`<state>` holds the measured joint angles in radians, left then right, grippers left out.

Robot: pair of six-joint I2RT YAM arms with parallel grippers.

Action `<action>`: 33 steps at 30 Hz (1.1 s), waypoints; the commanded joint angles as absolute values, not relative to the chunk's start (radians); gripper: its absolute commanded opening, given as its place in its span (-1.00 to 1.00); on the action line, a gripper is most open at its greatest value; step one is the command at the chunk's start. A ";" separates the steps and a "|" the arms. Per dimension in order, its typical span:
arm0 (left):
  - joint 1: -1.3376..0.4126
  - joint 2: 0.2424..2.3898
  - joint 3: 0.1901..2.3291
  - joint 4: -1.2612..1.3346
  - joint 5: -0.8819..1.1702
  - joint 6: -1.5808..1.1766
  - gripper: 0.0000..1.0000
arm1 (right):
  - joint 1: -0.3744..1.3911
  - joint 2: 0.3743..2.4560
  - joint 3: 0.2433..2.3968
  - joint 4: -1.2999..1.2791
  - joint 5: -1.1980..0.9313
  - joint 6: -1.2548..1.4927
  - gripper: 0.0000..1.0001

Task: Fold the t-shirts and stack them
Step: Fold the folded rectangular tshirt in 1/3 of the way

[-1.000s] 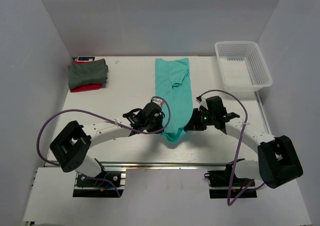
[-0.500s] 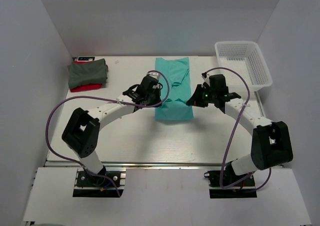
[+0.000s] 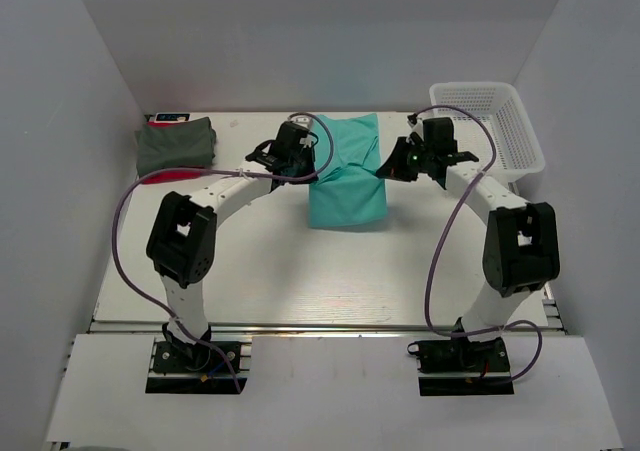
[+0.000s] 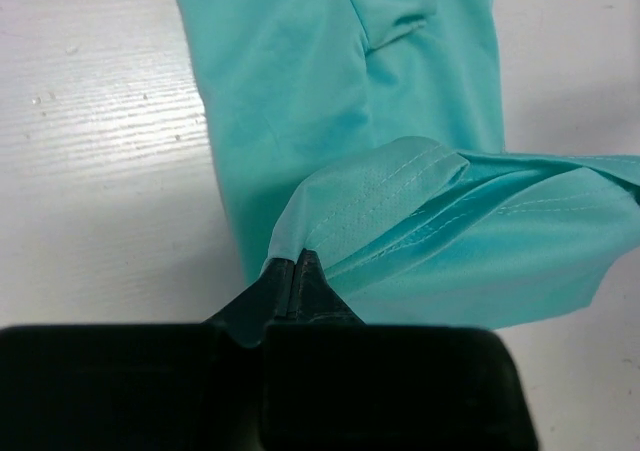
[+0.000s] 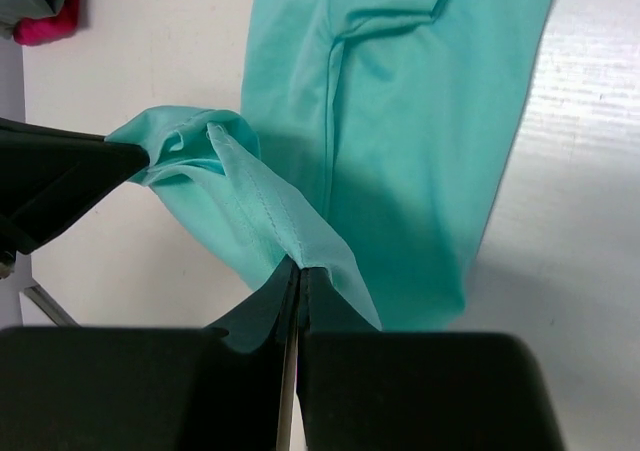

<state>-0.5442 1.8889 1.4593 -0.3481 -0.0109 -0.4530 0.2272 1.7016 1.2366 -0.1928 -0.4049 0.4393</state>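
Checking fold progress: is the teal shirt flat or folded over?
Folded over: left fingers and right fingers hold the teal shirt doubled, hem above lower layer.

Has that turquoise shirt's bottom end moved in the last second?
Yes. The near hem of the teal t-shirt has been carried farther back, folding over, and now sits level with the white basket.

Setting: robot lab test cell. You can confirm it by these items: a white tabletop [image 3: 300,281] boxed in by plain pale walls [image 3: 320,41]; an aluminium rail [image 3: 330,328] along its near edge; black base plates [image 3: 196,356] bolted there; a loose purple cable [image 3: 113,241]; a white mesh basket [image 3: 524,131] at the far right corner.
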 commanded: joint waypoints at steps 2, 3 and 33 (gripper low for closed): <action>-0.522 1.922 1.532 -0.339 0.024 -0.419 -1.00 | 0.207 1.782 1.328 -0.192 -0.459 0.396 -1.00; -0.512 1.931 1.532 -0.324 0.025 -0.419 -1.00 | 0.206 1.798 1.347 -0.189 -0.460 0.385 -1.00; -0.428 2.255 1.859 -0.242 -0.029 -0.340 0.99 | 0.163 2.256 1.807 -0.169 -0.479 0.186 0.44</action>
